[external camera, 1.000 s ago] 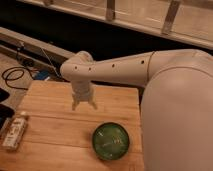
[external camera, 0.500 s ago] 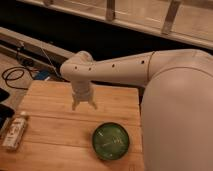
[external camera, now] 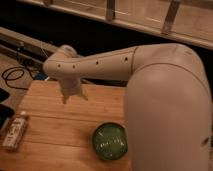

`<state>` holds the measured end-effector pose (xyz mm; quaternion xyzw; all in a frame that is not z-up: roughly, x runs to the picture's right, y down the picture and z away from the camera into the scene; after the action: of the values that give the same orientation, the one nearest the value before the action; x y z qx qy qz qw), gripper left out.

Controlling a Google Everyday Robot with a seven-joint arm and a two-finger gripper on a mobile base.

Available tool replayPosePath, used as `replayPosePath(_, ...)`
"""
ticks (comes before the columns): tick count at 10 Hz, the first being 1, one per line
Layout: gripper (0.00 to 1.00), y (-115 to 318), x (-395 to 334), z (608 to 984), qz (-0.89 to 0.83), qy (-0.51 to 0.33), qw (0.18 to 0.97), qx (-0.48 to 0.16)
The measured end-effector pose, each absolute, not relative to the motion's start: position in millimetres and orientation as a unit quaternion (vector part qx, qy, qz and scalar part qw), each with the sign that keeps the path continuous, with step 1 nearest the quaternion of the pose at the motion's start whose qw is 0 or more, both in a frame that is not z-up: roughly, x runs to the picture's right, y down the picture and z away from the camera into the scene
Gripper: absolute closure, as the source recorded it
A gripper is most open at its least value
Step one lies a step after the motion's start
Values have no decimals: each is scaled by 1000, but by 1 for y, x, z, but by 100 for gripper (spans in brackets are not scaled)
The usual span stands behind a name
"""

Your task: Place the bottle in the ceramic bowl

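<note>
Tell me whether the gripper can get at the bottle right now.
Probably yes: the open gripper hangs above the table, the bottle lies uncovered near its edge, with nothing between them.

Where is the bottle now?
In the camera view the bottle lies at the left edge of the wooden table, well left of the ceramic bowl; the open, empty gripper hangs over the table behind them.

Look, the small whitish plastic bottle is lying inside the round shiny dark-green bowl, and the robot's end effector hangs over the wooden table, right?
No. In the camera view the small whitish plastic bottle lies on the wooden table near its left edge, apart from the round glossy dark-green bowl, which is empty. The end effector does hang open over the table.
</note>
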<state>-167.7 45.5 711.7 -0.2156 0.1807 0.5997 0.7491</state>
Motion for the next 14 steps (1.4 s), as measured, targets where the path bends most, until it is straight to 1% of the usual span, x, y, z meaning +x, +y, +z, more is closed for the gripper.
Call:
replayPosePath(2,35,32,-221,710,562,157,784,-210)
replayPosePath(5,35,36,-296,701,523,129,813,-220)
replayPosePath(10,35,36,-294,702,523,131,813,-219)
replayPosePath(14,35,48,-280,703,533,123,801,-243)
